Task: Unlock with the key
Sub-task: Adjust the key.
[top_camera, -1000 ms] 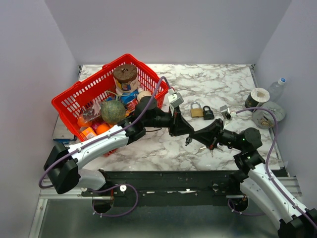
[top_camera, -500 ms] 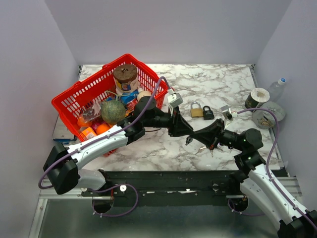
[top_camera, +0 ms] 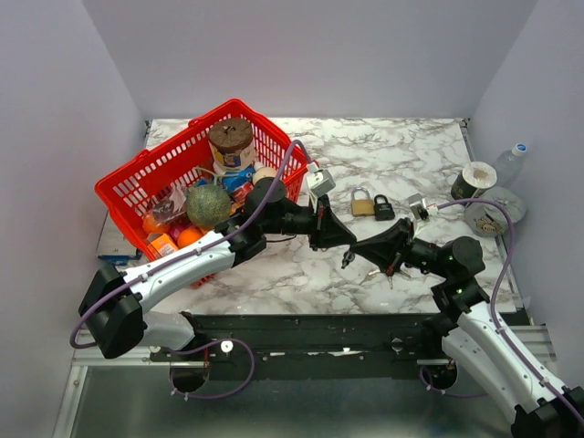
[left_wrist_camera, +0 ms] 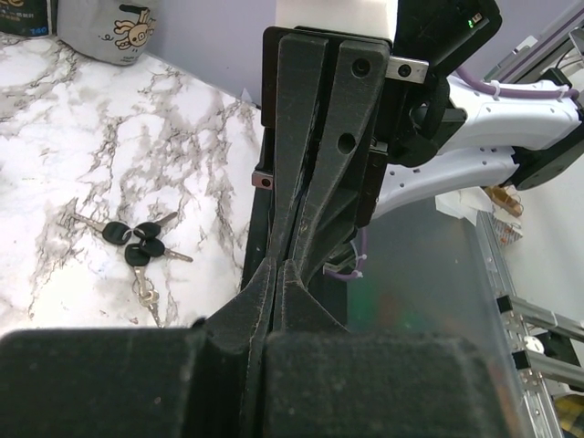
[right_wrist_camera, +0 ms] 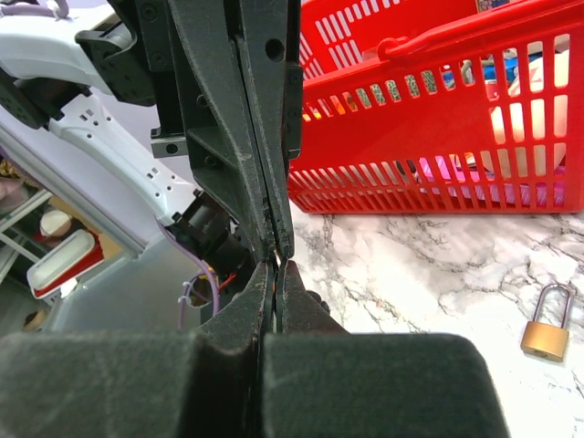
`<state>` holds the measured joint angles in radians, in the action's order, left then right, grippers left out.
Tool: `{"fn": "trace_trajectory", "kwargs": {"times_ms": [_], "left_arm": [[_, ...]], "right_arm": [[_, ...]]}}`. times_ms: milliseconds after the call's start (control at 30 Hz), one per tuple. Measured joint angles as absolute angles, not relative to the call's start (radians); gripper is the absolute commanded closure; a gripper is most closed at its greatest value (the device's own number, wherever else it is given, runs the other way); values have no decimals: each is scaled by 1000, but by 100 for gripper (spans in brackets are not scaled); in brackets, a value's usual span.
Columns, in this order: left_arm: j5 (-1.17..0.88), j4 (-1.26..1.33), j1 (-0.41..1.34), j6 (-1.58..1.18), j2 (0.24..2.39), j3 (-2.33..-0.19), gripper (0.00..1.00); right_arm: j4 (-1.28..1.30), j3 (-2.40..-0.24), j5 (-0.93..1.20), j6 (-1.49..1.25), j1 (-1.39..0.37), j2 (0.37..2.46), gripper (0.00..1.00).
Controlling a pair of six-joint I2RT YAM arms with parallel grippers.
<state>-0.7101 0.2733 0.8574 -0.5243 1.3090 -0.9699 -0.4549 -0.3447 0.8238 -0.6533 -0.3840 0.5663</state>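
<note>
Left end effector (top_camera: pixel 352 243): fingers together, meeting the right end effector (top_camera: pixel 359 248), likewise together, tip to tip above the tabletop (top_camera: pixel 411 155). Probably a handover, as a small key hangs at the meeting fingertips.
Key bunch (left_wrist_camera: pixel 137 242): lying loose on the marble.
Brass padlock (top_camera: pixel 361 203), black padlock (top_camera: pixel 384 208): side by side beyond, apparently locked.

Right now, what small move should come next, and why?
Likely open the right gripper to release the key to the left gripper: the two are both shut, tips meeting, with a key hanging from them, and the other keys lie on the marble.
</note>
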Motion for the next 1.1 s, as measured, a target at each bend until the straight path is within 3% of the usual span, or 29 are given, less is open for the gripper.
{"fn": "trace_trajectory", "kwargs": {"times_ms": [33,67,133,167,267,367,700,1100], "left_arm": [[-710,273,857,-524,1309,-970,100],[-711,273,857,-524,1309,-970,100],[-712,272,857,-523,1309,-970,100],[-713,268,857,-519,1309,-970,100],[-714,255,856,-501,1309,-970,100],[-714,250,847,-485,1309,-974,100],[-716,216,844,-471,1308,-975,100],[-718,214,844,-471,1308,-975,100]], "right_arm": [[-455,-345,824,-653,-384,566,97],[-455,-345,824,-653,-384,566,86],[-445,-347,828,-648,-384,569,73],[-430,-355,833,-638,-384,572,61],[-347,-412,859,-593,-384,583,44],[-236,-479,874,-525,-385,587,37],[38,-581,821,-319,-385,569,36],[76,-580,813,-287,-385,601,43]]}}
